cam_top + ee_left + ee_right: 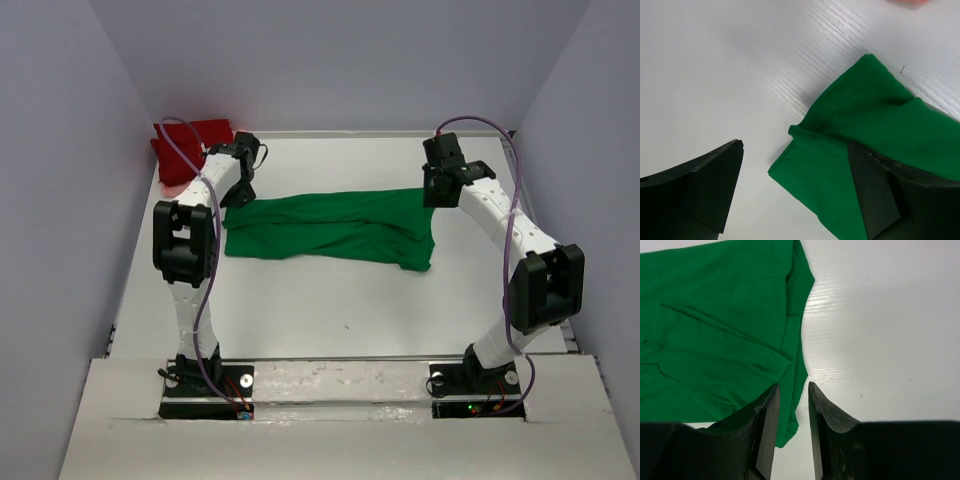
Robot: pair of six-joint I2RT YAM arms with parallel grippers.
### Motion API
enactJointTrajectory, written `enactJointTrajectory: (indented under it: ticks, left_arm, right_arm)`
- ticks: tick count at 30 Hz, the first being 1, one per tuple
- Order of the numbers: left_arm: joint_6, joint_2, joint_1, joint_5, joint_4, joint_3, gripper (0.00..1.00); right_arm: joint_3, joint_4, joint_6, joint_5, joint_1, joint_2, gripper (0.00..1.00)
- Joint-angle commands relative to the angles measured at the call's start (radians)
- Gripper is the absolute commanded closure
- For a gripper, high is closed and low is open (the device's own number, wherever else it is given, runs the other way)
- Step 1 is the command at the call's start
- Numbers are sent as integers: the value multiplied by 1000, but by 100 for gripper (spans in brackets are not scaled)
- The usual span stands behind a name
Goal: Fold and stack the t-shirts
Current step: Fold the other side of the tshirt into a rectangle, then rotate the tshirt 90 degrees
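Note:
The bright green t-shirt (330,225) lies flat across the middle of the table, folded into a long band. My left gripper (238,198) hovers over its left end with jaws wide open; the shirt's corner (810,165) lies between the fingers (715,175). My right gripper (433,194) is over the shirt's right end, jaws a narrow gap apart, and the shirt's edge (795,355) runs under that gap (794,386). The dark red t-shirt (195,138) is bunched in the back left corner. A salmon pink sliver (172,186) shows under it.
Grey walls close in the table (330,300) at the left, back and right. The red and pink cloth sits just behind my left arm's wrist. A pink blur (907,2) shows at the top edge of the left wrist view.

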Motion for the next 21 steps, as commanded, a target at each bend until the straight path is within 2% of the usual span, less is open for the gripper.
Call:
enactJointTrajectory:
  ticks: [1, 5, 6, 7, 8, 9, 10, 11, 12, 14, 21]
  left_arm:
    - [-4, -56, 3, -69, -9, 30, 2]
    - [16, -110, -11, -110, 18, 6, 3]
    - [40, -125, -12, -90, 82, -8, 12]
    - [97, -145, -9, -13, 115, -26, 21]
    - [116, -148, -3, 28, 161, -26, 38]
    - [131, -147, -2, 75, 180, -26, 52]
    - [145, -144, -2, 117, 193, -25, 76]
    - [160, -130, -2, 190, 215, -23, 97]
    - [165, -118, -3, 224, 220, -22, 100]
    - [177, -74, -3, 281, 221, 0, 100]
    - [223, -23, -5, 345, 223, 35, 100]
  right_arm:
    - [1, 61, -15, -14, 7, -7, 65]
    - [0, 67, -18, -31, 7, 7, 68]
    - [-2, 71, -13, -34, 7, 15, 71]
    - [-5, 74, -9, -39, 7, 20, 88]
    - [-6, 79, -2, -44, 7, 23, 100]
    - [-9, 90, -1, -50, 7, 29, 100]
    - [-11, 93, 1, -57, 7, 44, 100]
    - [-9, 103, 7, -73, 7, 50, 100]
    - [-11, 116, 5, -85, 7, 56, 100]
    - [-8, 128, 5, -109, 7, 75, 100]
    - [17, 127, 30, -142, 7, 158, 100]
